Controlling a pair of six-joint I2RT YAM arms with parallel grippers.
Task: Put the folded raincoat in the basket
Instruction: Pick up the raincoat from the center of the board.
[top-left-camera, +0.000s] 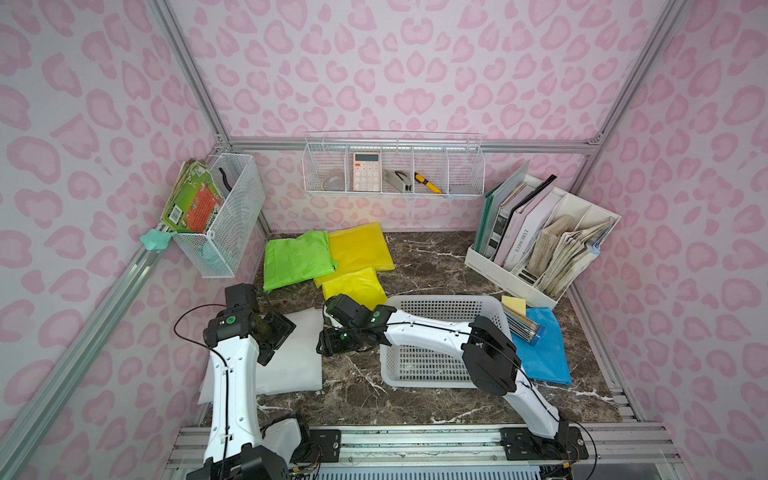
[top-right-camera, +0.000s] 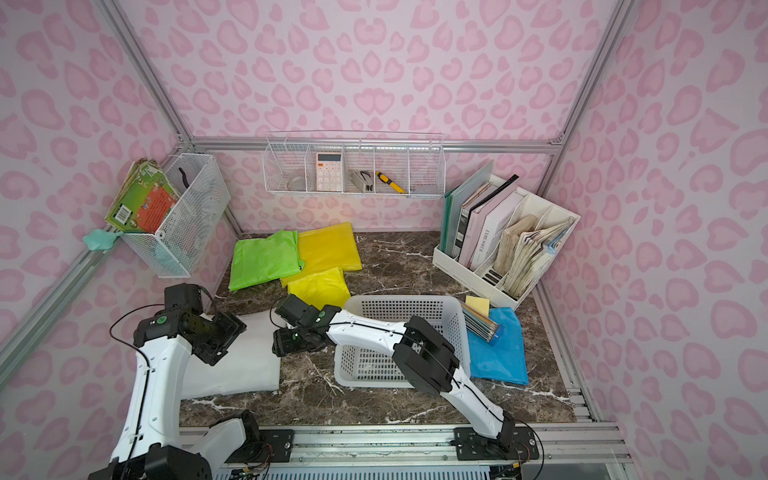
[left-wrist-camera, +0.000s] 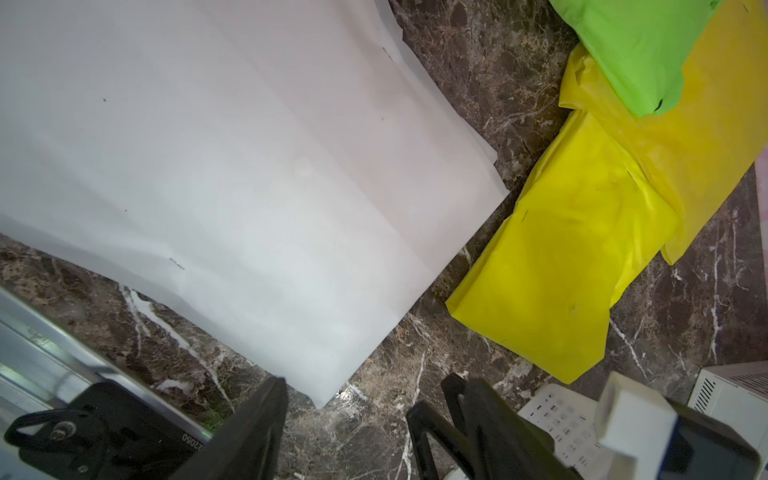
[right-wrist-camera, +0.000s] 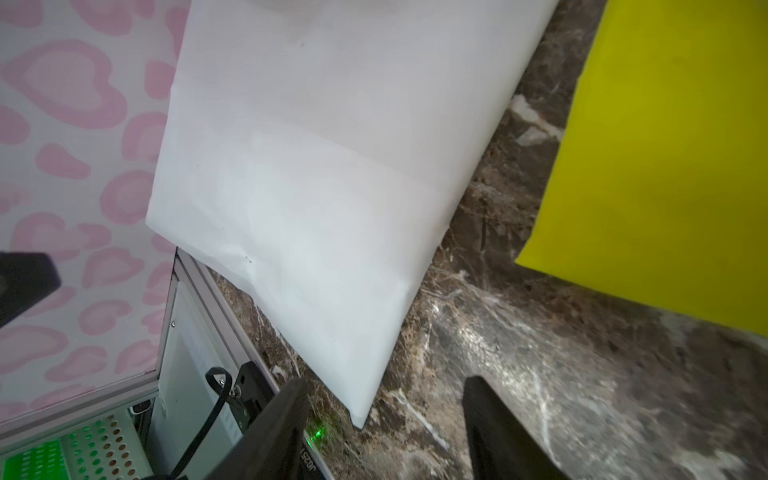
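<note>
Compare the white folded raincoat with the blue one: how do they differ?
Side: the white raincoat lies left of the basket; the blue raincoat lies right of it. Size: the white raincoat's folded outline looks larger than the blue raincoat's. Load: a clear case of coloured sticks rests partly on the blue raincoat; no loose item lies on the white raincoat. Shared: both lie folded flat on the marble table, outside the basket.

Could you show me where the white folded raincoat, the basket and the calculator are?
white folded raincoat (top-left-camera: 295, 365), in a top view, on its flat top surface.
basket (top-left-camera: 440, 309), in a top view, on its far perforated wall.
calculator (top-left-camera: 367, 178), in a top view, on its keypad.
</note>
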